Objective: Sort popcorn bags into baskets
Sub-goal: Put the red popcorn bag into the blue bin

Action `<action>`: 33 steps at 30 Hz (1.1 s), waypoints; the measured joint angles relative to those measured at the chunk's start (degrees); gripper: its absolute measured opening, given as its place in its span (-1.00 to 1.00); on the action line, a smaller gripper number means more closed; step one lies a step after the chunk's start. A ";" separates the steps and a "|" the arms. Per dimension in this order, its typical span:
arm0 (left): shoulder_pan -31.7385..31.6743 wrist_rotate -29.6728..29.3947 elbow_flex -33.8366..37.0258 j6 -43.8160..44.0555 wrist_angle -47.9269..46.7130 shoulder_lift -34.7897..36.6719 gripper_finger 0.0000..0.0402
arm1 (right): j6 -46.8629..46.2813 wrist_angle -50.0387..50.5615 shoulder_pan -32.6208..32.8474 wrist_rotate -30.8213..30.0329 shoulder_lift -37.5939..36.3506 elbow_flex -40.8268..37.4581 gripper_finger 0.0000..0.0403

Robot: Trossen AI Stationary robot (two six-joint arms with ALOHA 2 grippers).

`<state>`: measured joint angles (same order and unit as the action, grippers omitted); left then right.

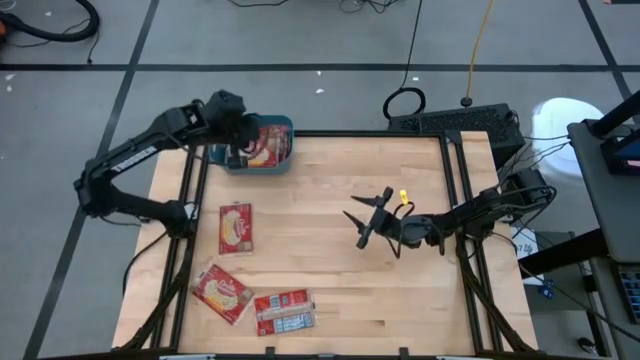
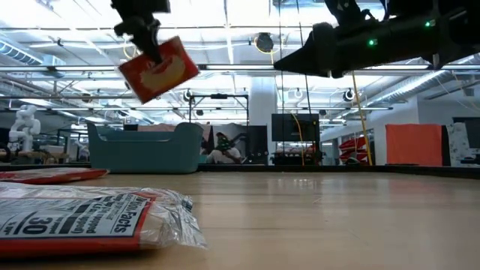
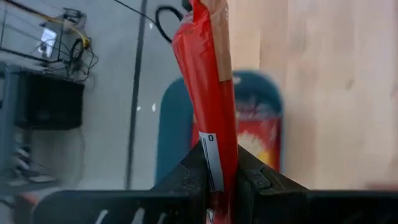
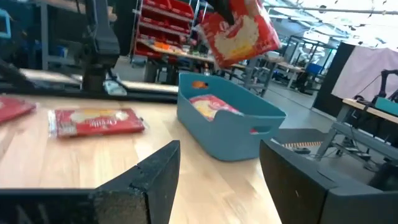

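Left gripper (image 3: 217,180) is clamped on a popcorn bag (image 2: 157,69), held above the teal basket (image 1: 283,160) at the table's far-left corner. Three bags (image 1: 236,227) lie on the table (image 1: 330,300). Right gripper (image 1: 372,218) hovers open mid-table.

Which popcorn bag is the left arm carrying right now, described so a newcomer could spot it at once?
Start at the teal basket at the table's far left corner. Directly above it the left gripper is shut on one red popcorn bag, hanging tilted in the air. Unlike the three bags lying flat on the wood and the ones already in the basket, it touches nothing but the fingers.
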<state>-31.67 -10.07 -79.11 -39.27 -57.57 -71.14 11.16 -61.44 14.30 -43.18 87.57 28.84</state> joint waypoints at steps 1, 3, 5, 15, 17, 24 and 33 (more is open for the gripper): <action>-0.58 -0.01 0.00 -2.44 -0.25 -1.05 -0.82 | 0.02 0.68 0.01 0.00 0.00 0.00 0.06; -1.78 -0.01 0.00 -6.25 -1.60 -3.38 -0.82 | -0.18 1.43 0.01 0.00 0.00 0.00 0.06; -2.89 0.02 0.00 -8.45 -3.15 -5.80 -0.81 | -0.96 2.31 0.03 0.02 0.00 0.00 0.06; -9.60 -1.67 0.02 -10.58 -9.93 -14.74 -0.79 | -1.70 4.74 0.03 0.00 0.00 0.00 0.06; -10.29 -1.67 0.02 -10.33 -9.91 -15.48 -0.78 | -1.70 4.80 0.03 0.00 0.00 0.00 0.06; -11.18 3.14 0.02 -11.12 -10.41 -15.93 -0.77 | -1.70 4.75 0.03 -0.01 0.00 0.00 0.06; -11.13 6.95 1.28 -14.61 -12.25 -15.93 -0.77 | -1.70 4.75 0.03 0.00 0.00 0.00 0.06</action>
<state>-42.80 -3.13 -77.83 -53.88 -69.81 -87.07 9.45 -56.69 14.33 -43.18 87.57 28.84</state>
